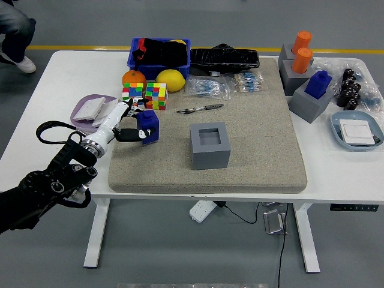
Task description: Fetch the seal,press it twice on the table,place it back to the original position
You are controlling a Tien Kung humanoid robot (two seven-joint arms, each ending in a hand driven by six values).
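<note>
mat point(258, 144): on the table point(48, 120), filling its middle
holder point(210, 145): on the mat, near its centre
seal point(146, 126): in the left hand point(123, 123), over the mat's left edge, left of the holder
pen point(201, 108): on the mat, behind the holder
cubes point(144, 93): behind the seal, at the mat's far left corner
lemon point(170, 79): right of the cubes, in front of the bin point(159, 53)
orange point(132, 77): left of the lemon
plate point(90, 110): on the table, left of the mat
bags point(225, 84): on the mat, behind the pen
blocks point(306, 78): at the mat's far right corner
tray point(357, 130): at the table's right edge
</note>
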